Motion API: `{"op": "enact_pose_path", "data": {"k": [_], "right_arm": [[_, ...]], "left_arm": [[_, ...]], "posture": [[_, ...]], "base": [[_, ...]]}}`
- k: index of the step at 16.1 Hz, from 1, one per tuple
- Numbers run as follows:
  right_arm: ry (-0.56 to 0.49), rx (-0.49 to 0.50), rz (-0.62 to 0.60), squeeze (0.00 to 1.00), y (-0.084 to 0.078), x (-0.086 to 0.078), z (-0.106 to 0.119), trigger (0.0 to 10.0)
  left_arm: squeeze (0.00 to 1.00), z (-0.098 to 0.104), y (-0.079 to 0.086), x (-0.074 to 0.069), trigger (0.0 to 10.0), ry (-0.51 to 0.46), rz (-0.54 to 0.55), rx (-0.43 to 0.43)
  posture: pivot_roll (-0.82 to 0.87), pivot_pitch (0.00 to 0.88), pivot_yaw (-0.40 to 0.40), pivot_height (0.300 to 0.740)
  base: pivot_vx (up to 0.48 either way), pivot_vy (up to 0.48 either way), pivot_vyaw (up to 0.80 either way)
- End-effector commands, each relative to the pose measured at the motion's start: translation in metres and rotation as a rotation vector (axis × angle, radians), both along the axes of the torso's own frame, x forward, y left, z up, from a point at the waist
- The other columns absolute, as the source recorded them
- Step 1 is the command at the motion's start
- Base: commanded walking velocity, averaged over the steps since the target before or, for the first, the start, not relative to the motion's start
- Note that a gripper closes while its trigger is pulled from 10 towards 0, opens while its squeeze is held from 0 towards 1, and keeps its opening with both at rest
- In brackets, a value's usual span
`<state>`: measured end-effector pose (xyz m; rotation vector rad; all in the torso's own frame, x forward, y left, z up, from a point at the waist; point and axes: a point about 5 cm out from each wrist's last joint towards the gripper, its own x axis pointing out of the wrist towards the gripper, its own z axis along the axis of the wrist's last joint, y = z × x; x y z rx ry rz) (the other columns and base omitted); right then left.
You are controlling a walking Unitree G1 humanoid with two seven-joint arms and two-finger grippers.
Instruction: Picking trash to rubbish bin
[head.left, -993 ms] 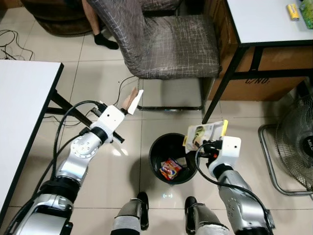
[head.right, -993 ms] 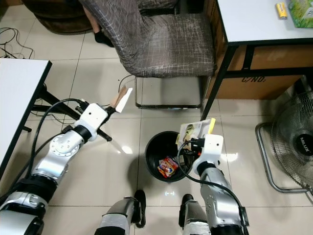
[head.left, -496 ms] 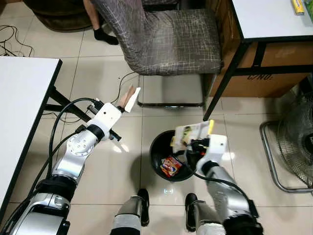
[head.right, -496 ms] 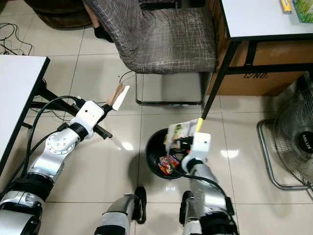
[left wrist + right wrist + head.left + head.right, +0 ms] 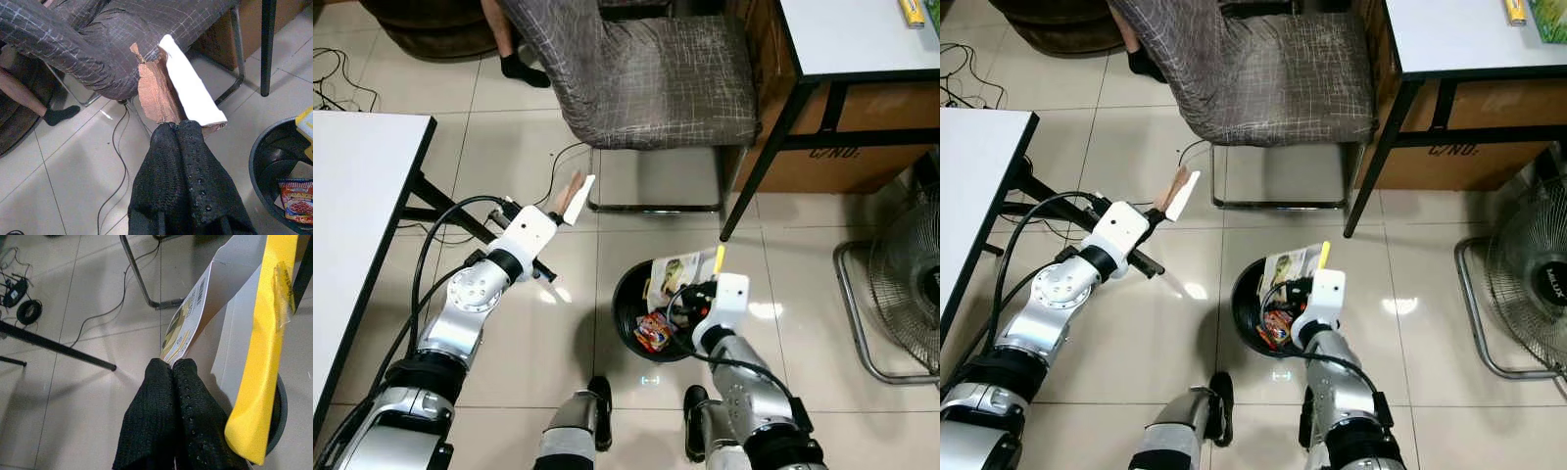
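A black round rubbish bin (image 5: 619, 302) stands on the tiled floor just ahead of my feet, with a red snack packet (image 5: 652, 333) lying inside. My right gripper (image 5: 682, 294) is shut on a flat printed package (image 5: 668, 273) with a yellow strip (image 5: 719, 258), held upright over the bin's opening. In the right wrist view the fingers (image 5: 161, 382) pinch the package's (image 5: 191, 316) lower edge. My left gripper (image 5: 558, 209) is out to the left of the bin, shut on a torn brown and white cardboard scrap (image 5: 576, 193), seen close in the left wrist view (image 5: 181, 93).
A grey fabric chair (image 5: 646, 69) with a metal base stands beyond the bin. A white table (image 5: 352, 215) is on the left, a black-framed desk (image 5: 862, 39) at the right rear, a floor fan (image 5: 906, 284) at right. Cables (image 5: 342, 83) and a person's socked foot (image 5: 521, 80) lie at far left.
My right arm has carried the package leftwards, from beside the bin's right rim to above its opening. The left arm has stayed put with the cardboard.
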<state>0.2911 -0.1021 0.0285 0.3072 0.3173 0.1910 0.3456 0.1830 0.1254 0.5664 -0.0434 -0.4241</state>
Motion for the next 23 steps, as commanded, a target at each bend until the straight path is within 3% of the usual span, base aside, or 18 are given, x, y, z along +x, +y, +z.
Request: {"op": "enact_pose_path", "data": {"k": [1,8,9,10,11,23], "right_arm": [[0.047,-0.011,-0.007,0.0,0.0011,-0.0088,-0.0126,10.0],[0.067,-0.037,-0.027,0.0,-0.0026,-0.0137,-0.0221,10.0],[0.064,-0.037,-0.031,0.1,-0.0034,-0.0135,-0.022,10.0],[0.062,-0.035,-0.034,0.93,-0.0039,-0.0132,-0.0219,10.0],[0.058,-0.039,-0.038,1.0,-0.0043,-0.0129,-0.0218,10.0],[0.038,-0.063,-0.037,1.0,-0.0036,-0.0127,-0.0213,10.0]], "left_arm": [[0.0,-0.0094,0.002,-0.0056,10.0,0.038,-0.002,0.005],[0.0,-0.0098,-0.0007,-0.0041,10.0,0.043,-0.006,0.003],[0.0,-0.01,-0.0007,-0.0041,10.0,0.044,-0.006,0.003],[0.0,-0.0104,-0.0006,-0.0042,10.0,0.045,-0.006,0.004],[0.0,-0.0107,-0.0006,-0.0043,10.0,0.047,-0.005,0.004],[0.0,-0.0122,0.0015,-0.0035,10.0,0.053,0.008,0.007]], "posture": [[0.29,0.386,0.104,0.74],[0.28,0.386,0.108,0.74],[0.28,0.386,0.109,0.74],[0.28,0.386,0.109,0.74],[0.28,0.386,0.109,0.74],[0.28,0.388,0.112,0.74]], "base": [[0.0,0.0,0.0],[0.0,0.0,0.0],[0.0,0.0,0.0],[0.0,0.0,0.0],[0.0,0.0,0.0],[0.0,0.0,0.0]]}}
